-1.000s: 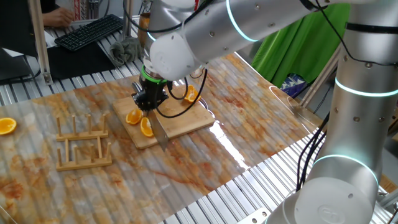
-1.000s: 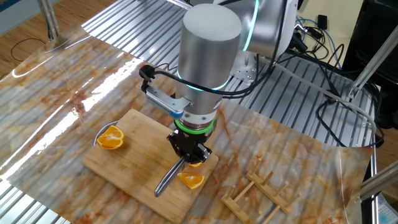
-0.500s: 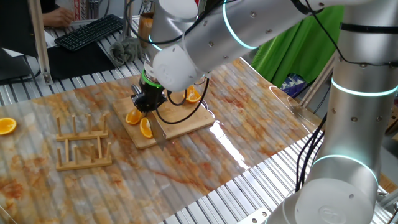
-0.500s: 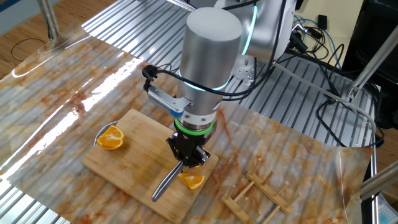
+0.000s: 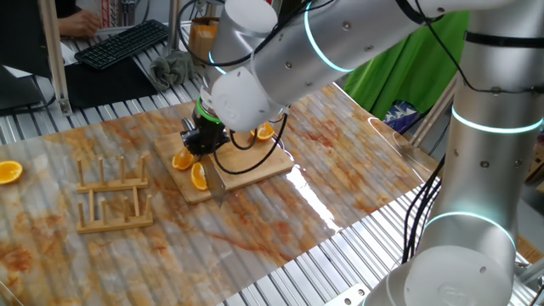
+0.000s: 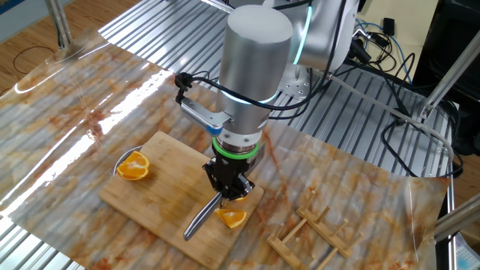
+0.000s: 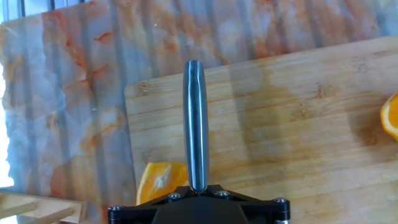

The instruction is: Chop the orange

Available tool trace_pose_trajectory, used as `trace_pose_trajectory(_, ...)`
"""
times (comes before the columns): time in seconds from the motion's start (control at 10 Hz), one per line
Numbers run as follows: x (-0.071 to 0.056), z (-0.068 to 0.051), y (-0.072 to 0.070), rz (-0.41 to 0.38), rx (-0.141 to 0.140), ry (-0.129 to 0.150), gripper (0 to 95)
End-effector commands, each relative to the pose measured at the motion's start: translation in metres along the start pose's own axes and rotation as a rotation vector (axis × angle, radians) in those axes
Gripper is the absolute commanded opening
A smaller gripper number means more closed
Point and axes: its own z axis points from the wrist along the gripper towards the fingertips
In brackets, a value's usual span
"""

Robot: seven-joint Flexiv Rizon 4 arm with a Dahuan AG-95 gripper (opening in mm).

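One fixed view: the gripper [image 5: 202, 141] holds a knife [image 5: 216, 181], jaws closed on its handle, blade slanting down toward the near edge of the wooden board [image 5: 255, 168]. The orange [image 5: 200, 174] lies on the board as two pieces, one just beside the blade, another [image 5: 182, 159] just behind. Risk: a loose wedge could skid or roll under the blade. A further orange half [image 5: 263, 129] sits at the board's far side; a wooden rack [image 5: 112, 195] stands on the counter [image 5: 340, 144], well apart; a stray slice [image 5: 9, 172] lies far left.

The other fixed view: the knife handle passes beside one wedge [image 6: 230, 217] near the board's corner. A push could shove it off the edge. The dome half [image 6: 133, 166] is clear of the stroke; the rack is near.

Hand view: the knife handle runs over bare board, the wedge [image 7: 160, 181] to its left. Judged risk: a cut landing on wood only.
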Motion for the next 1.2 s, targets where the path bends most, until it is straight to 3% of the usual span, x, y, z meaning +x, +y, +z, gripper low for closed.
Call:
trace_pose_trajectory(0.1,0.002,0.001,-0.001,0.011,0.003,-0.017,0.0)
trace_pose_trajectory(0.2,0.003,0.002,-0.001,0.026,-0.009,-0.04,0.0)
trace_pose_trajectory(0.5,-0.001,0.001,0.0,0.044,0.003,-0.043,0.0)
trace_pose_trajectory(0.7,-0.009,-0.004,-0.002,0.035,0.012,-0.033,0.0)
trace_pose_trajectory(1.2,-0.032,0.0,-0.012,0.003,0.015,-0.044,0.0)
